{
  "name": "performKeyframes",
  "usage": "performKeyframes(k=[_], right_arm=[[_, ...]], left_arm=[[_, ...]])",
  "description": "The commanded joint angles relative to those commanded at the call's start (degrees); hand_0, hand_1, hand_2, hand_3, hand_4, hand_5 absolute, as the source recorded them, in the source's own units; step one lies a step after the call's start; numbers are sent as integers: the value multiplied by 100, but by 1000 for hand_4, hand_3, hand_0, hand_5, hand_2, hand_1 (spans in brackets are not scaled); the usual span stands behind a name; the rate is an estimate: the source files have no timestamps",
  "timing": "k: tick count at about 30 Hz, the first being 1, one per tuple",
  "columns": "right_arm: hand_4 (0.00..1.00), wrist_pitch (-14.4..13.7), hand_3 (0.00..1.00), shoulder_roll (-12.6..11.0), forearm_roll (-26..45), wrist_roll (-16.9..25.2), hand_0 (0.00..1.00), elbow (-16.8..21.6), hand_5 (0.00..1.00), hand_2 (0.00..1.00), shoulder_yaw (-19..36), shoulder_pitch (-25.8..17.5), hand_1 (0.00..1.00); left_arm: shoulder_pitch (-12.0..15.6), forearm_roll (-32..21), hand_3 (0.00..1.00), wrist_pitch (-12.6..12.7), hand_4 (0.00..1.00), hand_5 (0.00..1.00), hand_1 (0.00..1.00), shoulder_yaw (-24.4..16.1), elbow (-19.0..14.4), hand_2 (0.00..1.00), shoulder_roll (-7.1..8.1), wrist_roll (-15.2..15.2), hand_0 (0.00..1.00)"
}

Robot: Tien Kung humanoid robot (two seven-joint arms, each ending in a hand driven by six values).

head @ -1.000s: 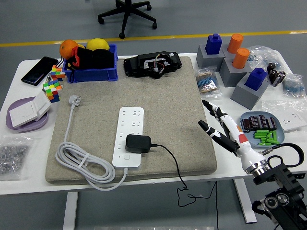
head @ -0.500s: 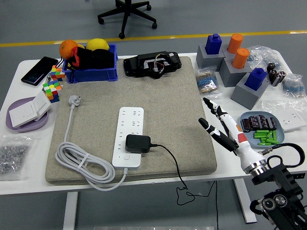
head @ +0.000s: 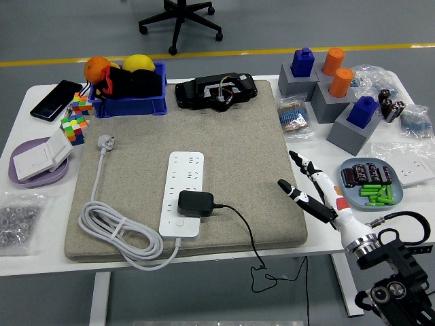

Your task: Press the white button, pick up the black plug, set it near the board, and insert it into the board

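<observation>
Step 1 pending: right hand (head: 307, 183) fingers spread, empty, at grey felt mat (head: 258, 156) edge. Next: reach left to white power strip (head: 182, 193) btn; black plug (head: 196, 203) sits atop.

Bright, even overhead light, no strong direction. Shadows soft and short: thin dark band under beige mat (head: 224, 136) along near edge, faint shade beside blue bin (head: 129, 102) and grey blocks (head: 350, 125). No harsh glare; mild sheen on white table (head: 408, 224) and plastic bags (head: 20, 217). Focus sharp across frame, no motion blur. Slight wide-angle bowing of table edges toward corners. Colours saturated, exposure balanced.
</observation>
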Motion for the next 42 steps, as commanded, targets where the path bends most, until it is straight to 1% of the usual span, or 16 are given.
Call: performKeyframes(k=[4,9,13,16,19,20,21,25,26,27,38,39,42], right_arm=[[998,0,998,77,-3,0,998,-21,882,971,-33,-25,998],[998,145,998,17,-28,-199,998,15,875,972,-71,-93,998],[998,124,998,101,-98,-246,998,31,875,972,-1,-278,998],[998,137,987,148,-106,-254,998,25,864,960,49,-362,995],[998,138,987,162,-123,-267,998,49,864,960,108,-400,995],[998,135,987,175,-137,-274,998,59,864,960,138,-405,995],[998,132,961,194,-151,-280,998,67,849,954,168,-404,996],[998,125,961,279,-211,-311,998,90,849,954,249,-370,996],[998,121,961,279,-209,-309,998,107,849,954,249,-360,996],[993,122,954,270,-207,-313,998,120,826,944,245,-354,983],[987,96,945,201,-141,-240,998,190,809,938,313,-382,976],[974,92,924,203,-142,-229,998,193,774,926,326,-384,966],[974,86,924,201,-159,-216,998,206,774,926,401,-369,966]], left_arm=[[144,202,680,-28,527,100,640,-218,0,634,-25,36,649],[390,528,680,-51,530,100,639,-474,0,635,-92,90,649],[571,520,680,-32,530,100,639,-575,0,635,-123,76,649],[666,670,680,-32,531,99,641,-744,0,635,-143,87,649],[715,816,680,-28,531,99,641,-877,0,635,-127,91,649],[723,809,680,-21,531,99,641,-882,0,635,-114,81,649],[722,798,680,-16,531,99,642,-878,0,635,-99,75,649],[706,815,680,6,531,99,642,-937,0,635,-90,70,649],[706,812,680,-2,531,99,642,-909,0,635,-94,76,649],[707,825,681,-4,532,102,641,-912,0,636,-100,83,649],[605,611,680,27,532,101,640,-735,0,636,-133,69,649],[599,584,680,31,533,101,640,-717,0,636,-138,66,649],[570,540,680,41,533,101,640,-687,0,636,-158,65,649]])
